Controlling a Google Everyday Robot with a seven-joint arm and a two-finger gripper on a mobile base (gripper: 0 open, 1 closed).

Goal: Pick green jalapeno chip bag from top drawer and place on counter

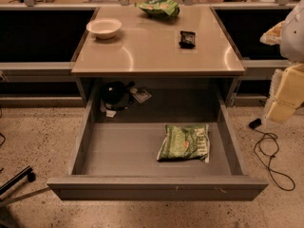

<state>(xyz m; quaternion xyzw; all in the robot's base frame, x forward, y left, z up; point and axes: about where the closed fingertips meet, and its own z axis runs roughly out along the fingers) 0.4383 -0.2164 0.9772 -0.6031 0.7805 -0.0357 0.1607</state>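
Observation:
The green jalapeno chip bag (184, 142) lies flat in the right half of the open top drawer (156, 188), with its white edge strip to the right. The drawer is pulled far out below the beige counter (156, 51). My gripper (281, 103) shows as pale yellow blocks at the right edge of the camera view. It is beside the drawer's right wall, raised above the floor, well apart from the bag and holding nothing that I can see.
On the counter stand a white bowl (104, 27), a rounder green bag (159, 7) at the back and a small dark packet (187, 38). A black object (115, 95) sits inside the drawer at its back left. A cable (270, 151) lies on the floor at the right. Dark shelves (42, 34) flank the counter.

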